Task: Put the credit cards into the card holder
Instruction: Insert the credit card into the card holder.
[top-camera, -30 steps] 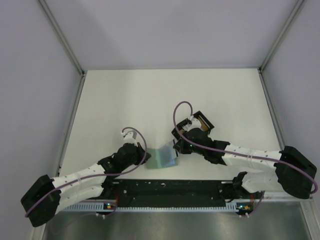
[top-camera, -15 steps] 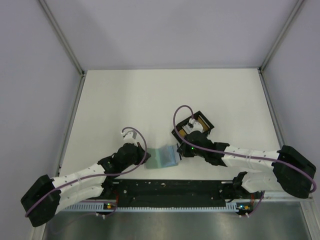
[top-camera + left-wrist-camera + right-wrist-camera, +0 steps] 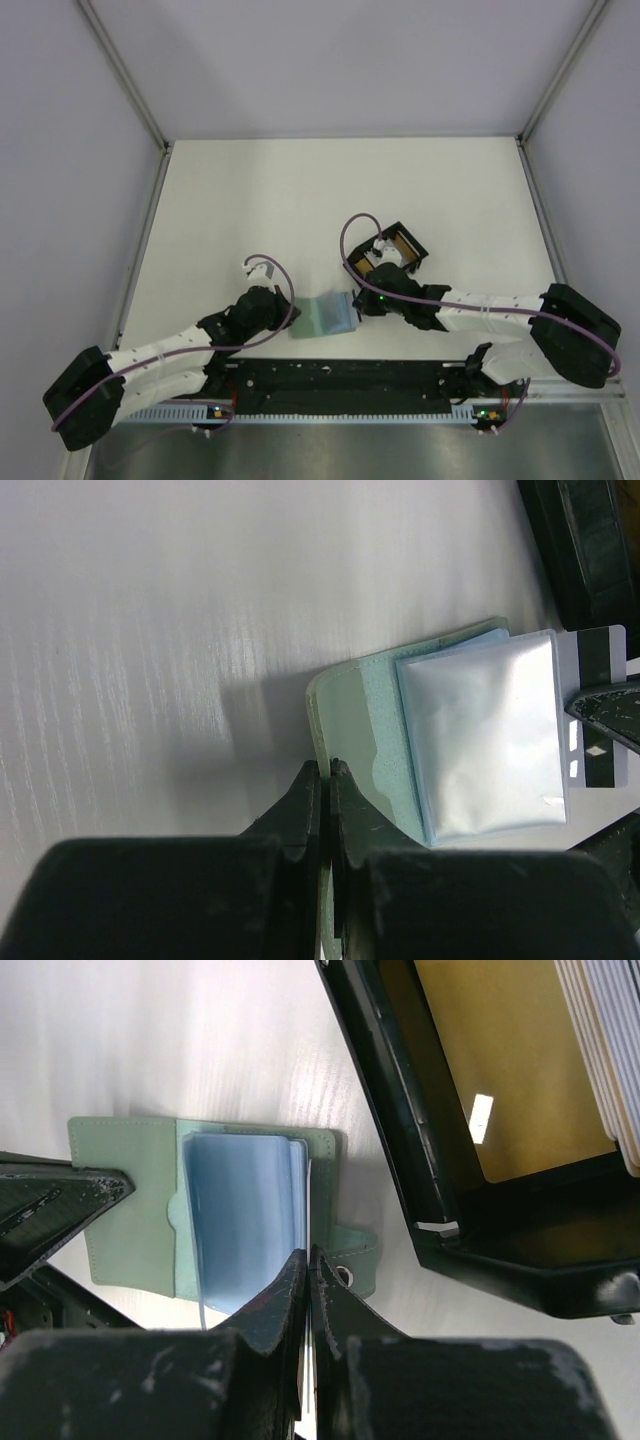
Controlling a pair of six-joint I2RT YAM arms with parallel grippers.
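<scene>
Left gripper [image 3: 325,772] is clamped tight on the edge of the open card holder [image 3: 350,715]. Right gripper [image 3: 308,1260] pinches a striped card [image 3: 598,660] against the holder's sleeves, beside the black box [image 3: 385,1110].

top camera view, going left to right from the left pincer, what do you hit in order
left arm's pincer → sage-green folding card holder, pale blue inside → black open box → right arm's black base
</scene>
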